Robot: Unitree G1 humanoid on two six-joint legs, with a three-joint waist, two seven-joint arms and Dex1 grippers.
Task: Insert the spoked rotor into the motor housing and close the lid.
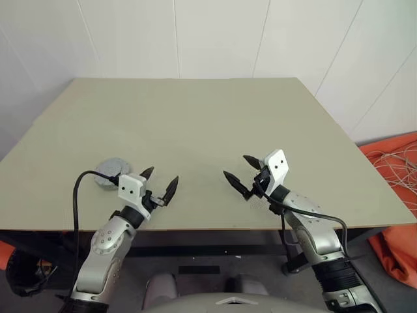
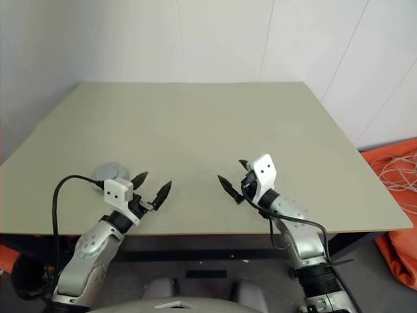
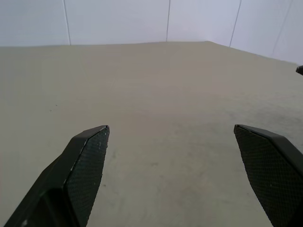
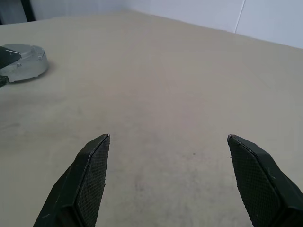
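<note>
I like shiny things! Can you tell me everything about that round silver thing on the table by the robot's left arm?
It is the motor housing, a squat round puck that looks like dull grey metal, with its lid shut flat on top. Small screw spots and a little bulge show near its edge. It lies flat on the beige table, close to the near edge on the robot's left, just beyond the left gripper. Nothing grips it, and its inside is hidden.

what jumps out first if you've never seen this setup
Two open grippers, the left gripper and right gripper, hover empty over the near edge of a bare beige table. A closed grey motor housing sits by the left gripper, and an orange cloth lies on the floor at right.
</note>
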